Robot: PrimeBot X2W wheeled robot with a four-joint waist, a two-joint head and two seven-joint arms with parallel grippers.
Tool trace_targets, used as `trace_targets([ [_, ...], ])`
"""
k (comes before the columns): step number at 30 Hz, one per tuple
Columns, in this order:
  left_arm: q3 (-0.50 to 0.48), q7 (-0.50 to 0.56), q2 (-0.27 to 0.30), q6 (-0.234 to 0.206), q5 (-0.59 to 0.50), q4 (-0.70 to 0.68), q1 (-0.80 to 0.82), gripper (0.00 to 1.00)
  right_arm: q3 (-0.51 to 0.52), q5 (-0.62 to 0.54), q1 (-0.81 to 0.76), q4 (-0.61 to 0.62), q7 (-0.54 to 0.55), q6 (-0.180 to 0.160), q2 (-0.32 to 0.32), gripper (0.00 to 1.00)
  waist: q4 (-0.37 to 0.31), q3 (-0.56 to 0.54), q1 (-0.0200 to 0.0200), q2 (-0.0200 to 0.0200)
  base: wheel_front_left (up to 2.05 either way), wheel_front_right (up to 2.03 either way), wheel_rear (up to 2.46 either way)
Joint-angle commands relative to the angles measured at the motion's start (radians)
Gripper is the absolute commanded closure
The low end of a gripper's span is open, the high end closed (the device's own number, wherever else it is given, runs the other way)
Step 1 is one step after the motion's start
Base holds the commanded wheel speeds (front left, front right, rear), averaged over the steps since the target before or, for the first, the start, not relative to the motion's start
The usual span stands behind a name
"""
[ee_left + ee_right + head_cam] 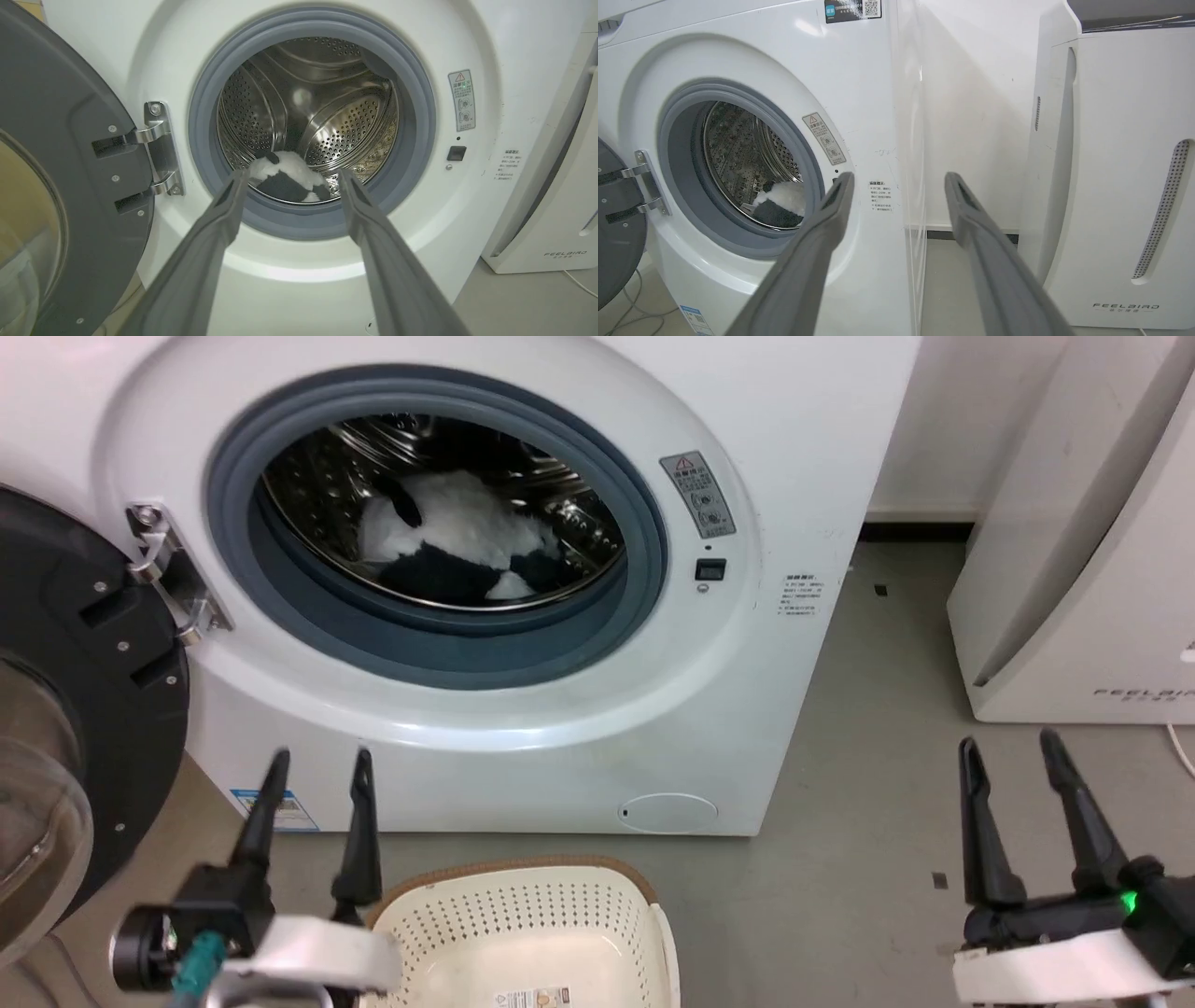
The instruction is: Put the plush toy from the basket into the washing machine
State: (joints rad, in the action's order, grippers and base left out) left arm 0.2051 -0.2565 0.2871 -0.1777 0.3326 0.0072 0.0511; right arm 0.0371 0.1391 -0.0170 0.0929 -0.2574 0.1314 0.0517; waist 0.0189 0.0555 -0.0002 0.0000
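The plush toy lies inside the steel drum of the washing machine, white and black fur against the drum's bottom; it also shows as plush toy and plush toy. The dark round door hangs swung out at the left. Below the porthole sits the basket, cream, brown-rimmed, with just a label sticker on its bottom. My left gripper is open, low in front of the washer, left of the basket. My right gripper is open over the floor at the right.
A white FEELBIRD appliance stands right of the washer, with a strip of grey floor between them. The door hinge juts out at the porthole's left. A cable lies on the floor under the door.
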Motion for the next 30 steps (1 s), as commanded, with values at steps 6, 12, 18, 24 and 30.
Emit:
trace_targets([
  [6, -0.007, -0.005, -0.045, 0.005, -0.067, -0.023, -0.083, 0.0, -0.006, 0.003, -0.037, -0.011, -0.004, -0.001, -0.001, 0.0, 0.009, -0.019, 0.0002, 0.0, 0.0, 0.0, 0.0],
  [12, -0.005, -0.005, -0.067, 0.029, -0.089, 0.0, -0.103, 0.0, -0.012, -0.001, -0.047, -0.018, -0.004, -0.001, -0.001, 0.0, 0.014, -0.028, 0.0002, 0.0, 0.0, 0.0, 0.0],
  [18, -0.012, -0.005, -0.085, 0.062, -0.092, 0.035, -0.108, 0.0, -0.017, -0.002, -0.05, -0.024, -0.004, -0.001, -0.001, 0.0, 0.014, -0.033, 0.0002, 0.0, 0.0, 0.0, 0.0],
  [24, -0.031, -0.005, -0.104, 0.083, -0.095, 0.039, -0.107, 0.0, -0.015, -0.003, -0.05, -0.028, -0.004, -0.001, -0.001, 0.0, 0.013, -0.033, 0.0002, 0.0, 0.0, 0.0, 0.0],
  [30, -0.029, 0.004, -0.104, 0.083, -0.093, 0.036, -0.096, 1.0, -0.015, 0.001, -0.036, -0.025, 0.004, 0.0, 0.0, 1.0, 0.013, -0.034, 0.0002, 0.0, 0.0, 0.0, 0.0],
])
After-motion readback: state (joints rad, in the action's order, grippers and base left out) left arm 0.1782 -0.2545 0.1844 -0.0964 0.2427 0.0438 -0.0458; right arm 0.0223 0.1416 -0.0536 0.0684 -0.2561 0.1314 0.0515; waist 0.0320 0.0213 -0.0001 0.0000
